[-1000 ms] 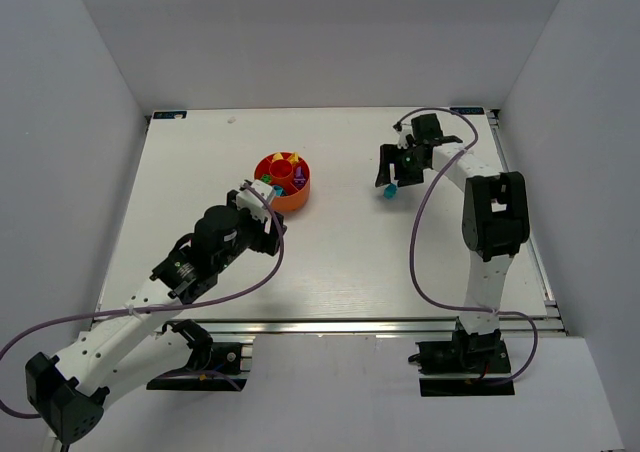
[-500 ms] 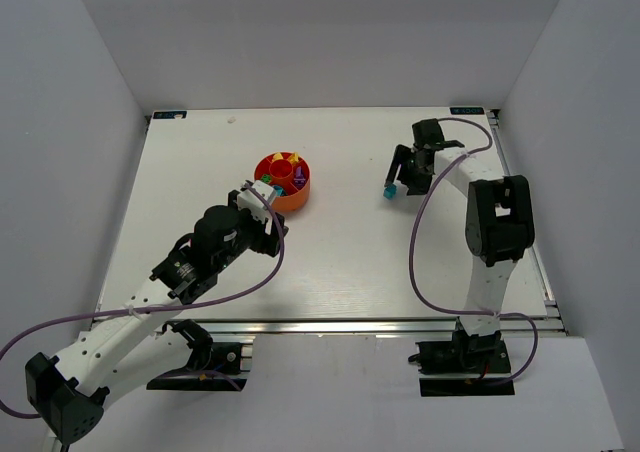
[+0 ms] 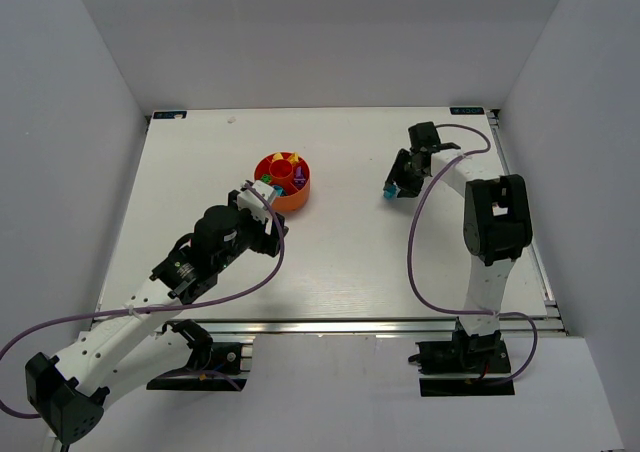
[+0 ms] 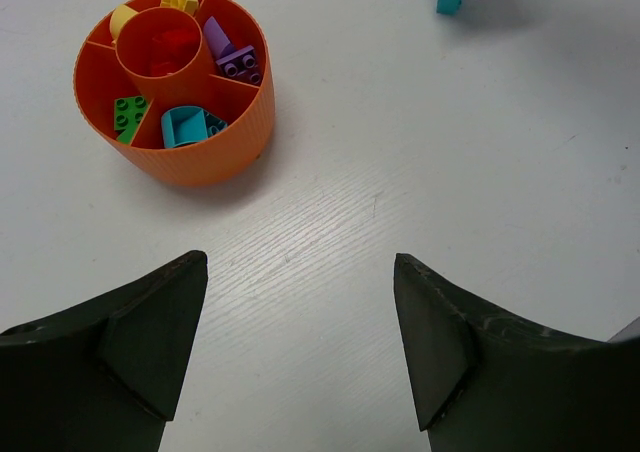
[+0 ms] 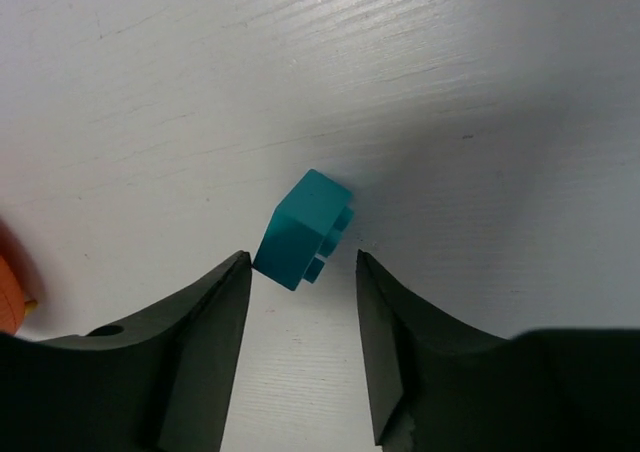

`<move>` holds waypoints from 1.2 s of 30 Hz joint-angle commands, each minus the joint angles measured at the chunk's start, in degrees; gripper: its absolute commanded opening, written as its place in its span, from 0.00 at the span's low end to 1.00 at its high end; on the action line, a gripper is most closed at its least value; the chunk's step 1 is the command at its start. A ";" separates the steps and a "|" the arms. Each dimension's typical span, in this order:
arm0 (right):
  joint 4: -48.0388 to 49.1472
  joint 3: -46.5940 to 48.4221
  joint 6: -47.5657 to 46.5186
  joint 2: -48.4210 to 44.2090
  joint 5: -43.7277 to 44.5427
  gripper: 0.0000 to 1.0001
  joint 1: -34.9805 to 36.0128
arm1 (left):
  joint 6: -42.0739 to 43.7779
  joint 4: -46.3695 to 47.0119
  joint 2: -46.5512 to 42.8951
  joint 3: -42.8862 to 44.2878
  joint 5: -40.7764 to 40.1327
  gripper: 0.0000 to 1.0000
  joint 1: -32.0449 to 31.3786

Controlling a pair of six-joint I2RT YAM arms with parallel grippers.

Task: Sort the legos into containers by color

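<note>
The round orange tub (image 3: 296, 197) stands left of the table's middle; in the left wrist view (image 4: 230, 142) its compartments hold yellow, purple, green and teal legos, with red ones in the central cup. A loose teal lego (image 5: 303, 229) lies on its side on the table at the right, also in the top view (image 3: 389, 193). My right gripper (image 5: 303, 267) is open, low over the table, its fingertips just short of this lego, the left tip nearly touching it. My left gripper (image 4: 300, 272) is open and empty, above the table near the tub.
White walls close in the table on three sides. The right arm's cable (image 3: 425, 222) loops over the table's right part. The orange tub's edge shows at the left of the right wrist view (image 5: 6, 292).
My right gripper has turned, staying low at the teal lego. The left arm has not moved.
</note>
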 commanded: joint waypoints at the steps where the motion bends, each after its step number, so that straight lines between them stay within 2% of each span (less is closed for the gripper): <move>1: 1.39 1.60 1.29 0.99 -0.82 0.50 0.27 | 0.31 0.28 -0.29 1.70 -0.11 0.85 -0.15; 8: 1.56 1.86 1.29 1.52 -1.00 0.44 0.10 | 0.49 0.10 -0.20 1.78 0.06 0.85 -0.15; 13: 1.56 3.53 -0.90 2.14 -1.17 0.26 0.19 | 0.40 0.19 -0.47 1.70 -0.29 0.85 -0.15; 14: 1.82 3.62 -2.91 1.88 -1.44 0.17 0.27 | 0.40 0.28 -0.47 1.61 -0.29 0.85 -0.15; 16: 2.96 4.23 -5.73 0.83 -2.92 0.09 0.45 | 0.40 0.28 -0.56 1.61 -0.38 0.85 -0.15; 17: 4.10 4.32 -9.57 0.21 -7.54 0.00 0.54 | 0.49 0.28 -0.64 1.61 -0.38 0.85 -0.15; 20: 7.97 4.84 -18.44 -1.99 -18.00 0.00 1.41 | 0.40 0.54 -1.08 1.43 -0.73 0.85 -0.15; 21: 7.37 5.98 -24.05 -2.17 -28.84 0.00 1.59 | 0.31 0.63 -1.17 1.43 -0.82 0.85 -0.15; 22: 4.41 9.04 -31.77 -2.00 -32.25 0.00 2.29 | 0.40 0.63 -1.26 1.43 -1.08 0.85 -0.15; 23: 2.81 10.28 -36.37 -1.91 -40.21 0.00 2.64 | 0.31 0.63 -1.52 1.34 -1.34 0.85 -0.15; 24: 0.97 11.69 -43.20 -1.82 -41.59 0.00 3.34 | 0.31 0.63 -1.52 1.34 -1.52 0.85 -0.15; 30: -6.96 17.24 -61.80 -3.48 -40.56 0.00 13.69 | 0.40 1.15 -3.36 0.82 -4.15 0.85 -0.15; 31: -8.01 17.33 -68.34 -3.66 -40.55 0.00 14.59 | 0.31 1.33 -3.54 0.73 -4.50 0.85 -0.15; 36: -12.93 21.89 -77.37 -2.70 -37.39 0.00 21.89 | 0.40 1.59 -4.69 0.38 -5.91 0.85 -0.15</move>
